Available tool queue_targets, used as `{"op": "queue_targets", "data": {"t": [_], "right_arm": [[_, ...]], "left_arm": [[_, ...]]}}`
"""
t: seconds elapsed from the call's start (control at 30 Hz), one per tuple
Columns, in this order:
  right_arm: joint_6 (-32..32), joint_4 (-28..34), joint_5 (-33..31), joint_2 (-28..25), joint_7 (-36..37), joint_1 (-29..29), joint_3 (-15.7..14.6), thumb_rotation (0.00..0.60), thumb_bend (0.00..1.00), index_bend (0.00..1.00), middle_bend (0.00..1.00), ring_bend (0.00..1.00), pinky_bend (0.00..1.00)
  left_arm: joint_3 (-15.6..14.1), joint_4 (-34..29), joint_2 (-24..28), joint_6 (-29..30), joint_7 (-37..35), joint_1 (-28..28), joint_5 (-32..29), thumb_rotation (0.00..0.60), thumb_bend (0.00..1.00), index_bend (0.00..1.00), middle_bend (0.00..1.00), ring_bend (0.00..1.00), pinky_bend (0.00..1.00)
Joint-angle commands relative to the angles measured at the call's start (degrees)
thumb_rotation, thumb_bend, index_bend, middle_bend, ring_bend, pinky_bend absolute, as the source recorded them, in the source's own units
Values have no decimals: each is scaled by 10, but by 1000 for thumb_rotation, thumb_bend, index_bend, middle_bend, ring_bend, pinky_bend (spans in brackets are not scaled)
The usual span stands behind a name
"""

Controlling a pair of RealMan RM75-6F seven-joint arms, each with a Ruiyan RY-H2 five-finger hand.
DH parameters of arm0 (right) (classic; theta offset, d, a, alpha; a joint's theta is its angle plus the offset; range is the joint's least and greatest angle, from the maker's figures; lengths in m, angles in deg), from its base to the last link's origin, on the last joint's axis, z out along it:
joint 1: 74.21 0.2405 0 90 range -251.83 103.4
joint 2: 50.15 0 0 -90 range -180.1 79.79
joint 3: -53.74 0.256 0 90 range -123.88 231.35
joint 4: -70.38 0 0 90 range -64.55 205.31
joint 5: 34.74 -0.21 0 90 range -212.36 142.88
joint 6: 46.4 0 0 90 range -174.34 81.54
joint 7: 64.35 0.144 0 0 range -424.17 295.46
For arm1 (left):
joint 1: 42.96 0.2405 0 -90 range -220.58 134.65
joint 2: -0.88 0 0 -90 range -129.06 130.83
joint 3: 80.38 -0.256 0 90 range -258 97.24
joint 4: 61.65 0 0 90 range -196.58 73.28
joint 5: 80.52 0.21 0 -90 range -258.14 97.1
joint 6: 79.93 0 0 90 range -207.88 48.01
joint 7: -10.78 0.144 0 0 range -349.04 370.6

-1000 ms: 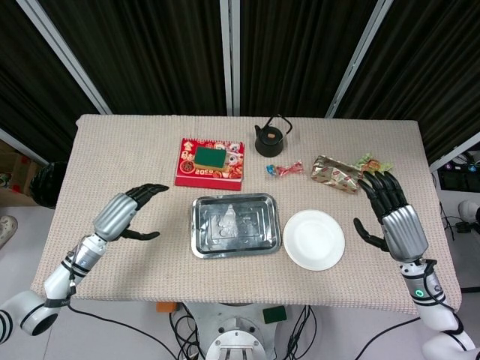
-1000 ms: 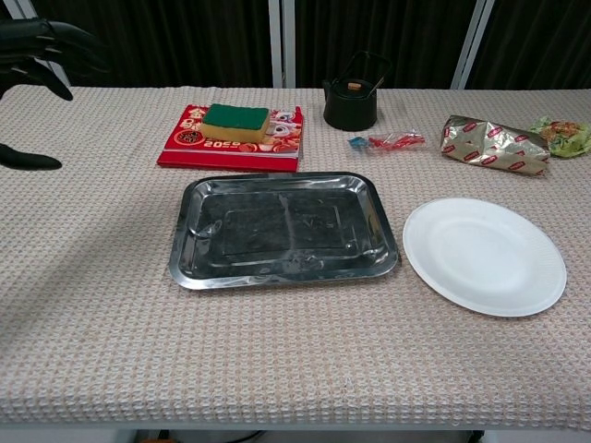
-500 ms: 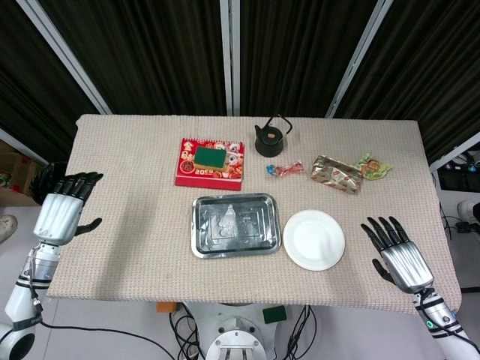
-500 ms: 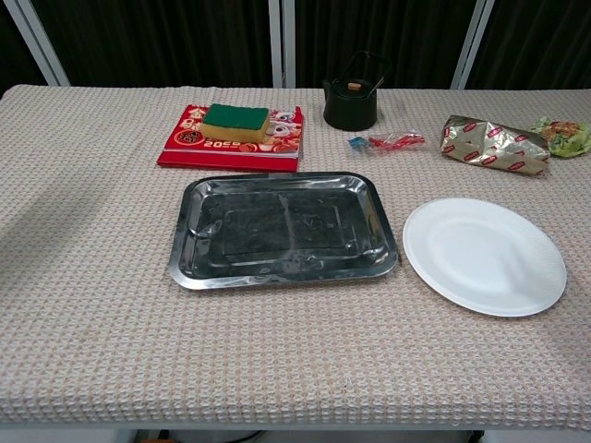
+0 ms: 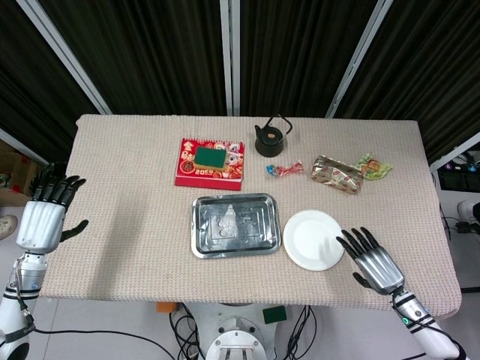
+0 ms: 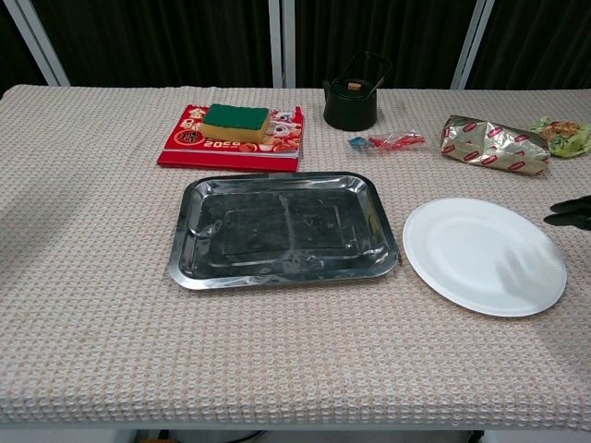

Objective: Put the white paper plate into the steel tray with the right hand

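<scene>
The white paper plate (image 5: 313,239) (image 6: 484,255) lies flat on the table, just right of the steel tray (image 5: 235,224) (image 6: 283,230), which holds nothing. My right hand (image 5: 372,265) hovers low at the front right, fingers spread and empty, its tips close to the plate's right rim without touching it. Only its dark fingertips (image 6: 571,211) show at the right edge of the chest view. My left hand (image 5: 43,217) is held off the table's left edge, fingers apart and empty.
A red booklet with a green sponge (image 5: 211,162) lies behind the tray. A black teapot (image 5: 270,139), a wrapped candy (image 5: 283,169), a foil snack packet (image 5: 337,173) and a green-leaf item (image 5: 373,166) sit along the back right.
My right hand has moved left and inward, toward the plate's right rim. My left hand has moved well left, from over the table to its left edge. Plate and tray have not moved.
</scene>
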Motion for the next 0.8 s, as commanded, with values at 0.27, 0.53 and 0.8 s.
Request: {"op": "queue_targets", "data": {"t": [0.27, 0.53, 0.8], "right_arm": [[-17, -47, 5, 60, 1, 20, 8, 600, 234, 174, 1, 0, 0], [6, -91, 15, 97, 22, 25, 12, 600, 257, 280, 17, 0, 0], [21, -124, 20, 121, 38, 29, 12, 600, 334, 380, 40, 0, 0]], "left_arm": [[-7, -21, 25, -39, -34, 1, -11, 600, 106, 185, 190, 135, 163], [-5, -20, 30, -43, -42, 7, -16, 600, 106, 185, 190, 135, 163], [-5, -18, 31, -47, -45, 8, -15, 600, 106, 185, 190, 135, 163]]}}
